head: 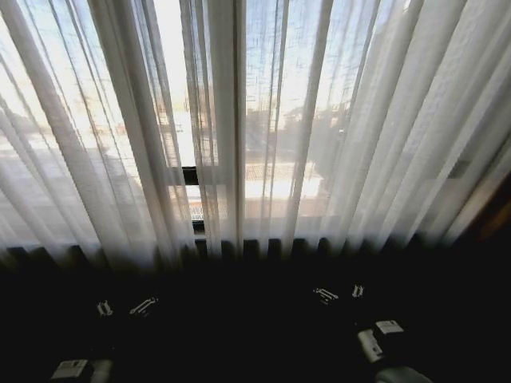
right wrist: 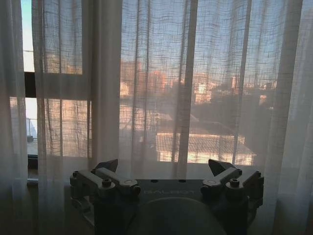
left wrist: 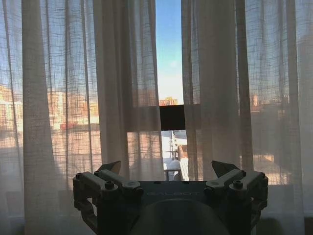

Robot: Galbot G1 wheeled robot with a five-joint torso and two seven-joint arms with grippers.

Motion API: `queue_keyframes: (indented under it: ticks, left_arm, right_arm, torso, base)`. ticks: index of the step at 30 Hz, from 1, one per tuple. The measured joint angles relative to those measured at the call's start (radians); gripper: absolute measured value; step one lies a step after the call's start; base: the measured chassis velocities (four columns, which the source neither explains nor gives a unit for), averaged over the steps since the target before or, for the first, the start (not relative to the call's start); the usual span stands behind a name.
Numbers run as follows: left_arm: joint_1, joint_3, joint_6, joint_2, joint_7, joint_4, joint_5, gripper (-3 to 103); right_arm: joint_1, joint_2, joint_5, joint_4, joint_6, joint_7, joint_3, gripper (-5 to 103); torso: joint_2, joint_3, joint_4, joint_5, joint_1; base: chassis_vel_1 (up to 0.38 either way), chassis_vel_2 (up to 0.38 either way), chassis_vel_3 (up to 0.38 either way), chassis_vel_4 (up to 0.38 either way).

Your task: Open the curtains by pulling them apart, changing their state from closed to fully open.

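Left gripper [left wrist: 166, 169]: fingers [left wrist: 111, 166] spread wide, holding nothing, short of the fabric, facing the narrow gap. Right gripper [right wrist: 164, 166]: fingers [right wrist: 108, 164] likewise wide apart and empty, facing the right panel. Both low in the dark foreground of the head view, outlines hard to make out. Beyond: curtains [head: 120, 136], sheer white, pleated, spanning the window, nearly closed. Dark window frame bar [left wrist: 172, 117] showing through the slit; buildings [right wrist: 195, 88] hazy behind the weave.

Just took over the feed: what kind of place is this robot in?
Probably an upper-floor room in a city building: sheer white curtains cover a wide window with a dark frame bar, and other buildings and rooftops show outside.
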Motion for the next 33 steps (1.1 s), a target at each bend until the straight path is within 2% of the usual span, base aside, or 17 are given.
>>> queue_keyframes:
  ticks: [33]
  left_arm:
    - [0.005,-0.002,-0.005,-0.01,0.002,0.006,0.003,100]
  right_arm:
    - [-0.002,0.011,-0.031,-0.002,0.005,-0.004,-0.034,100]
  torso:
    - [0.0,0.0,-0.0001,0.0003,0.0]
  base:
    - [-0.19,0.195,0.187,-0.19]
